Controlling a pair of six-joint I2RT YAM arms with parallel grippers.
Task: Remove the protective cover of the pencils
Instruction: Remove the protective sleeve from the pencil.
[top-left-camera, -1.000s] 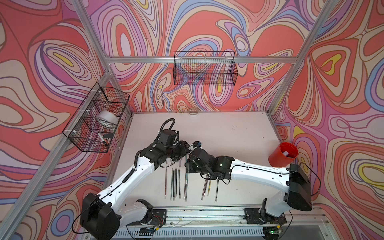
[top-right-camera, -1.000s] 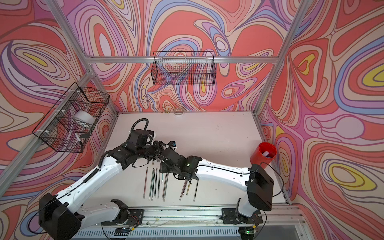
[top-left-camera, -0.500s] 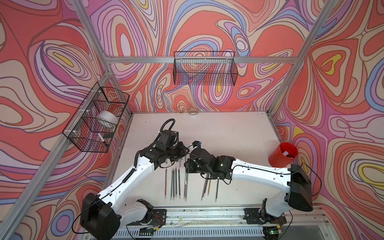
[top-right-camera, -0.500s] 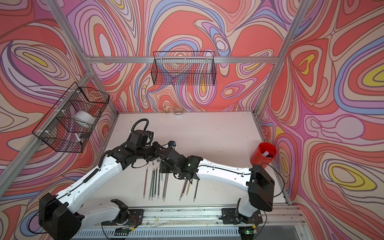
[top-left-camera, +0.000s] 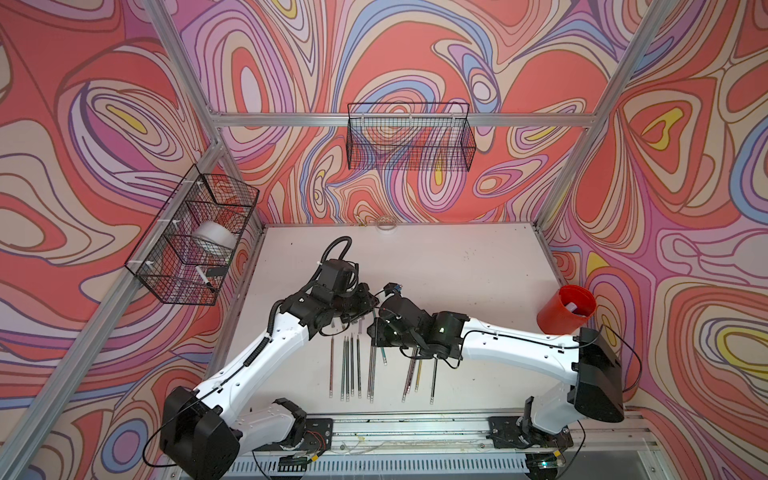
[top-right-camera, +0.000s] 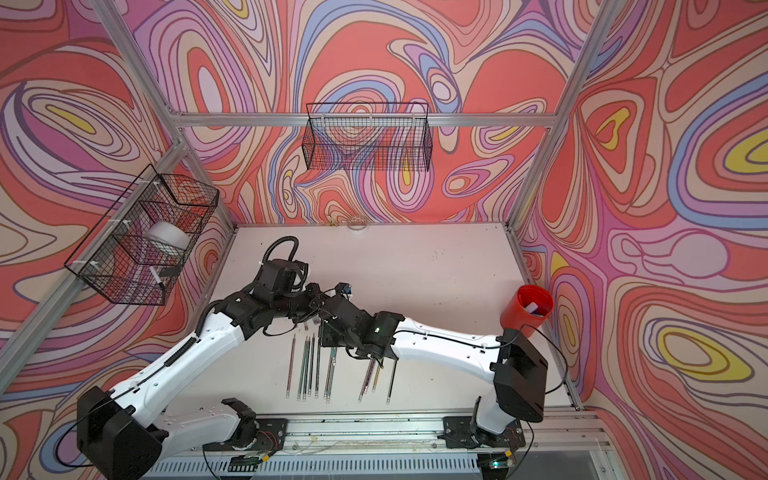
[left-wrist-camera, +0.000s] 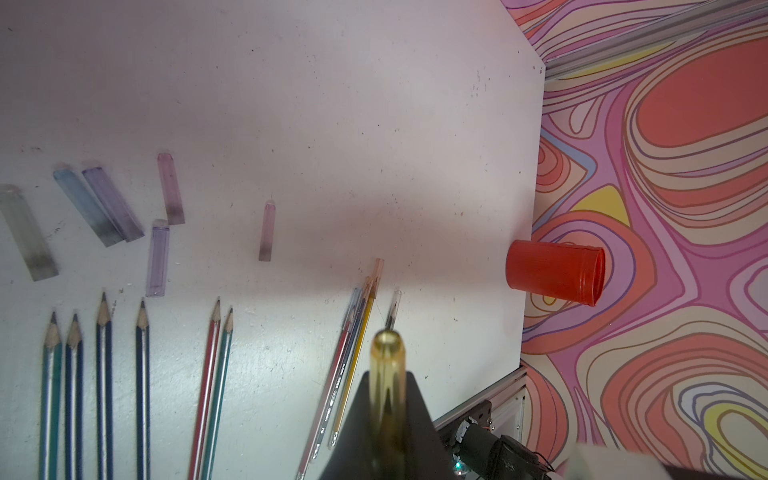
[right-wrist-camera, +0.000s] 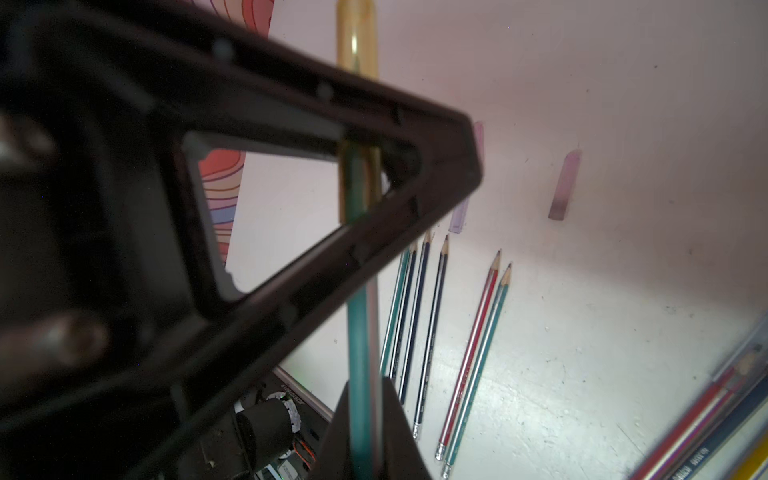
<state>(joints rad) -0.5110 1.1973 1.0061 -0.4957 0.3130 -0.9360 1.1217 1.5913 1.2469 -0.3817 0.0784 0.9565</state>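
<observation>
Left gripper (left-wrist-camera: 386, 386) is clamped tight on the yellow cover (left-wrist-camera: 387, 353), which pokes out past its tips. Right gripper (right-wrist-camera: 368, 399) is pinched shut on the green pencil (right-wrist-camera: 358, 316), close behind the left one, and the pencil runs straight from its jaws into that cover. Both are held up off the table (left-wrist-camera: 332, 104), the two hands nearly nose to nose.

The cover is not off yet, so this looks like the moment for the pull-apart. Here are the risks. The cover is slick, thin plastic, and a squeeze this hard may pinch it onto the wood. The pull could then drag the pencil through the right jaws instead of freeing it. Pull off-axis and the lead tip could snap inside. If it lets go suddenly, the cover or pencil may jump and land among the bare pencils (left-wrist-camera: 142, 374) and loose covers (left-wrist-camera: 170, 189) lying below the hands. It could also knock the capped pencils (left-wrist-camera: 353, 332) just under the left tips. The cup (left-wrist-camera: 555, 274) stands well off, beyond the right gripper.
</observation>
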